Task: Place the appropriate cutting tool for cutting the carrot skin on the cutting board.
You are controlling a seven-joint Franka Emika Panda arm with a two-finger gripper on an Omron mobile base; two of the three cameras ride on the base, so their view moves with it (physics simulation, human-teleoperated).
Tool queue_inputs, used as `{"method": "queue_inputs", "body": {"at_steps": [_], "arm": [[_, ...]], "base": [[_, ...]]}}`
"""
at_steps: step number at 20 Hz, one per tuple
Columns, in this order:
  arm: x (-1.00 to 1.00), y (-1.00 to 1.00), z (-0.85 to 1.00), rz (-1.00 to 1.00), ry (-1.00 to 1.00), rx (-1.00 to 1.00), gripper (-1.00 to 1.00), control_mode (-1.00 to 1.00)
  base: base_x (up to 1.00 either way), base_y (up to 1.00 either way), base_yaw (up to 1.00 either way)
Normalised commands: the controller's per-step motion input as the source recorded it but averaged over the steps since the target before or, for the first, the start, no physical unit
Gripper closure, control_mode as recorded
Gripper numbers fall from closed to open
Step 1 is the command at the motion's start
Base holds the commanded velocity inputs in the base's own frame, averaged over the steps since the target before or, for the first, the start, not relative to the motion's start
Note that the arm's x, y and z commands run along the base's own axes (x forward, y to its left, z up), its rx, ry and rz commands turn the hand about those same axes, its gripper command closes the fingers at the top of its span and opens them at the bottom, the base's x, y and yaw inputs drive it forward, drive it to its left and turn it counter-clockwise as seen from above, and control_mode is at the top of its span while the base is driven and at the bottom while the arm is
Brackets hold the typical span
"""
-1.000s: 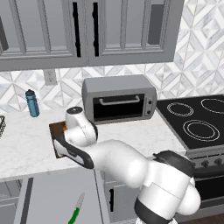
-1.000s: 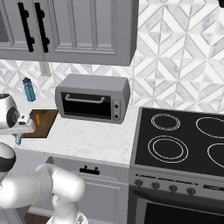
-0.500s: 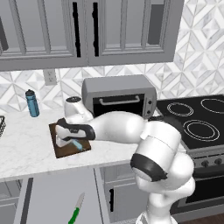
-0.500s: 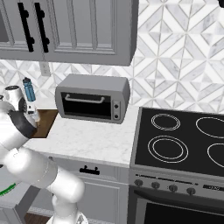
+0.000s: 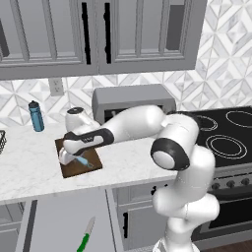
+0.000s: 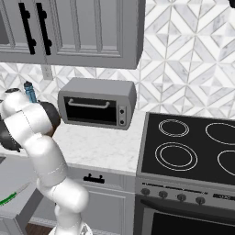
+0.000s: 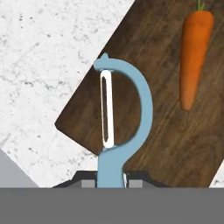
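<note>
My gripper (image 7: 111,178) is shut on the handle of the light-blue peeler (image 7: 118,113), the cutting tool, whose silvery blade points away from the hand. The peeler hangs low over the near corner of the dark brown cutting board (image 7: 166,144); whether it touches the wood I cannot tell. The orange carrot (image 7: 194,57) lies on the board beside the peeler, apart from it. From the left base view, the hand (image 5: 69,156) reaches down onto the board (image 5: 74,170) with the peeler (image 5: 83,161) sticking out toward the right.
A green-handled knife (image 5: 84,238) (image 6: 9,199) lies low in front of the counter. A blue bottle (image 5: 36,115) (image 6: 30,92) stands at the back left. The toaster oven (image 5: 133,101) (image 6: 98,103) sits behind the board, the stove (image 5: 231,138) (image 6: 188,147) to the right.
The arm has swung its elbow up and to the right while the hand stayed over the board and sank a little toward it, still holding the peeler.
</note>
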Motion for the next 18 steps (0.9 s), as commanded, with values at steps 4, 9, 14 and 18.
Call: {"method": "queue_inputs", "body": {"at_steps": [4,9,14,18], "arm": [[0.24,0.0,-0.12,0.03,0.0,-0.05,1.0,-1.0],[0.06,0.0,-0.22,0.0,0.0,-0.04,1.0,-1.0],[0.1,0.0,-0.27,0.0,0.0,0.0,1.0,-1.0],[0.14,-0.17,-0.06,0.0,0.0,0.0,1.0,-1.0]], "base": [[0.0,0.0,0.0],[0.0,0.0,0.0],[0.0,0.0,0.0],[0.0,0.0,0.0]]}}
